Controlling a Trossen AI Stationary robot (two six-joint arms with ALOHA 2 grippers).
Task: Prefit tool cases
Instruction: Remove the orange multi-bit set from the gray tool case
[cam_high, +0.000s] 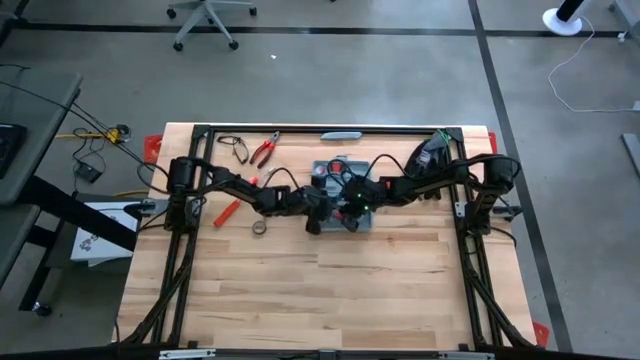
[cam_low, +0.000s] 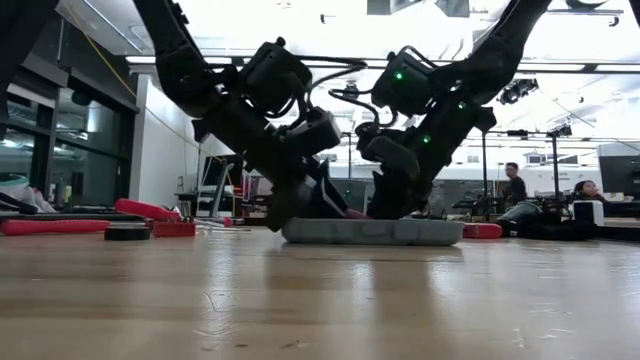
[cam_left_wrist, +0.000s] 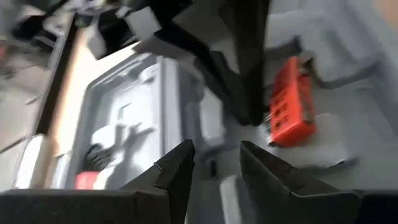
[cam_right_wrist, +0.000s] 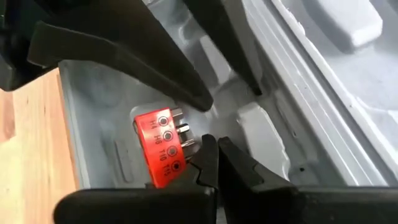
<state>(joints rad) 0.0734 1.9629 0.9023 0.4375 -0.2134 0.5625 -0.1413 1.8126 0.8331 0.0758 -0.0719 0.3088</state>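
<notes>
- The tool case (cam_high: 340, 195) lies open and flat on the wooden surface (cam_high: 320, 290), toward the far middle part of it.
- In the low view the tool case (cam_low: 372, 231) looks like a low grey tray, and both arms reach down into it.
- Its inside is pale grey with tool-shaped dips.
- The left hand (cam_left_wrist: 214, 165) hangs just over the inside of the case. Its two dark fingers (cam_left_wrist: 177, 168) are spread a little, with a gap between them, and nothing is in the gap.
- The right hand (cam_right_wrist: 216, 163) is also low inside the case. Its fingers (cam_right_wrist: 205, 158) are pressed together at the tips.
- A red bit holder (cam_right_wrist: 160, 148) lies in the case just beside the right hand's tips. The tips may be touching its edge, but I cannot tell for sure.
- The same red bit holder (cam_left_wrist: 290, 102) shows from the left wrist, lying in the grey case near the other arm's dark fingers.
- Red-handled pliers (cam_high: 265, 150) lie on the surface near the far edge, well apart from the case.
- A red-handled tool (cam_high: 226, 212) lies on the surface by the left arm.
- A small roll of tape (cam_high: 259, 228) sits near it.
- People (cam_low: 512, 185) sit in the room far behind the surface.
</notes>
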